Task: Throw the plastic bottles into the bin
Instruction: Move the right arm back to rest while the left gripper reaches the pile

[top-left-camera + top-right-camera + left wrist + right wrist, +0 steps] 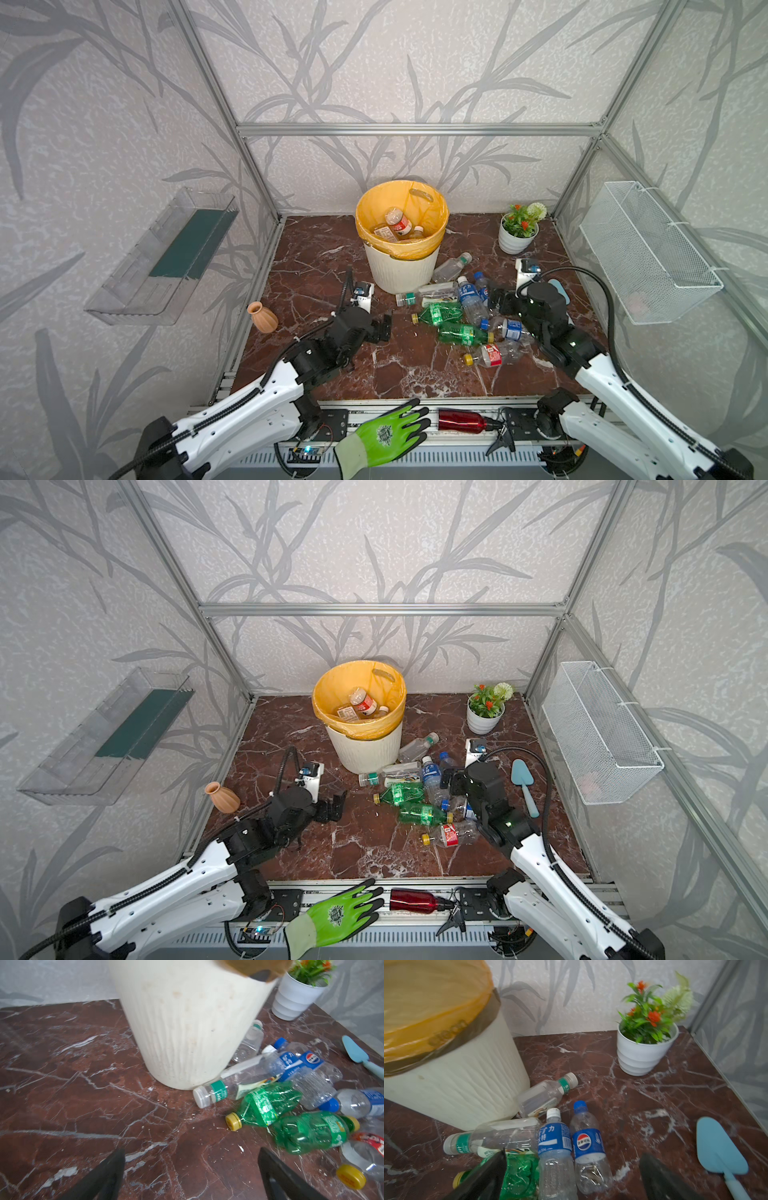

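In both top views the bin (pixel 401 272) stands far centre on the marble table (pixel 316 266), with some plastic bottles (pixel 398 221) inside its yellow bag and the rest in a loose heap (pixel 461 328) just near and right of it. The left gripper (pixel 384 328) hovers over bare marble left of the heap, with jaws spread and nothing held. The right gripper (pixel 498 300) sits at the heap's right edge, a blue trowel (pixel 523 787) beyond it. Left wrist view: fingers (pixel 104 1176) wide apart over bare table, green bottles (pixel 268 1105) ahead beside the bin wall. Right wrist view: fingers (pixel 660 1178) released and empty, with two blue-labelled bottles (pixel 588 1145) lying between them.
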Controlling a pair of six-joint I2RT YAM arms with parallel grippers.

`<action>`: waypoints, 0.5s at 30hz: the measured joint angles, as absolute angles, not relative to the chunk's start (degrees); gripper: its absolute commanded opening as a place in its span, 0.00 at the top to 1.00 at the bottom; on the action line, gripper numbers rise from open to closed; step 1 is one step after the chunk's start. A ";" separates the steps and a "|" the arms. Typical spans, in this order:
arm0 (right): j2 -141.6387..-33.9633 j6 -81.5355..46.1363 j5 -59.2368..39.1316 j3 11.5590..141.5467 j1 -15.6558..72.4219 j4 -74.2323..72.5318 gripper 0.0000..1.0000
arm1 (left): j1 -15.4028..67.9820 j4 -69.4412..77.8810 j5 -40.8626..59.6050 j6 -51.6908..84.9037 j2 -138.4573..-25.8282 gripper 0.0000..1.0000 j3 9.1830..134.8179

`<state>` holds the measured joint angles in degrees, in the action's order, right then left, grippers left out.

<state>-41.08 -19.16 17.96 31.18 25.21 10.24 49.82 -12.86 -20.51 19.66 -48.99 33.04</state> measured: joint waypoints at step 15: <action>-24.38 -29.10 12.36 19.25 2.09 20.64 0.01 | 70.22 -9.93 -14.55 6.09 -83.59 0.01 57.39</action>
<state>-24.38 -29.10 12.36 19.25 2.09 20.64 70.22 -9.93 -14.55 6.09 -83.59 57.39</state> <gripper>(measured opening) 0.993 0.991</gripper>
